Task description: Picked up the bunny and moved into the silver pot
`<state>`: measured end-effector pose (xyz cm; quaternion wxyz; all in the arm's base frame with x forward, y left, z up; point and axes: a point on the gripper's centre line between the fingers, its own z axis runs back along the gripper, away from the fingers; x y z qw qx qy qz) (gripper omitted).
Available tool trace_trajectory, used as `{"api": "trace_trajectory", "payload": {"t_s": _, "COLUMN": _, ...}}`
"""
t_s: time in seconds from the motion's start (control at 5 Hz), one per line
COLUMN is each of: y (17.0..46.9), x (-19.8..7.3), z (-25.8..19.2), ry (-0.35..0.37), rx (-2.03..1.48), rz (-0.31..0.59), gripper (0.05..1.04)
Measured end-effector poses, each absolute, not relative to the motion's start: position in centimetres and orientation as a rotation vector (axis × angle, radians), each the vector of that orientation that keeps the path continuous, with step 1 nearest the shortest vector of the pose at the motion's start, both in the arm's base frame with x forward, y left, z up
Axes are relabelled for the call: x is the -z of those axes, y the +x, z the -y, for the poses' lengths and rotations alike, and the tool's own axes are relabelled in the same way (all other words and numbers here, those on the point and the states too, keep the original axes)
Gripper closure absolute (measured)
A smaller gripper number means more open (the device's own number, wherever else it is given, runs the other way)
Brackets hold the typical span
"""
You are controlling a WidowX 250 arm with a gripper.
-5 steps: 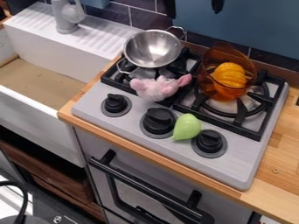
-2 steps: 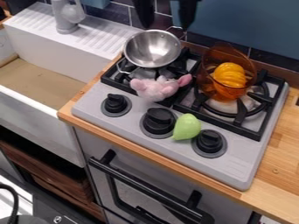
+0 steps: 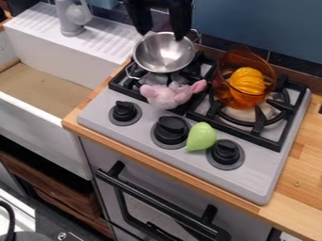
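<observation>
My pincer (image 3: 164, 35) hangs above the far side of the silver pot (image 3: 164, 55), its two fingers spread and nothing between them. The bunny (image 3: 165, 96) lies on the near part of the left burner grate (image 3: 119, 86) of the stove (image 3: 137, 134), on the camera side of the pot and just beside it; I cannot tell whether the two touch. The governing relation is this: the target lies toward the camera from my pincer, with the pot between them in this view. The approach therefore calls for clearing the pot's rim and near handle before descending. The bunny's long axis runs roughly left to right across the view, its right end slightly farther back. My spread runs in nearly the same direction. Closing at this angle would probably take the bunny end to end; a wrist turn to set the fingers across its narrow width looks the better alignment. Descending short of the target risks knocking the pot. After the grasp, the transfer back to the pot should be brief.
</observation>
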<state>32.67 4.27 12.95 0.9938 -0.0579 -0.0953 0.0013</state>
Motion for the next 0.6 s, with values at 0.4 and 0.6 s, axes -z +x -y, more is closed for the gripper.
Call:
{"api": "trace_trajectory", "payload": {"t_s": 0.4, "y": 31.5, "x": -9.9, "z": -3.2, "ry": -0.115, "rx": 0.058, "rz": 0.182, "gripper": 0.089}}
{"api": "trace_trajectory", "payload": {"t_s": 0.6, "y": 31.0, "x": -8.3, "z": -2.7, "ry": -0.133, "rx": 0.071, "rz": 0.207, "gripper": 0.09}}
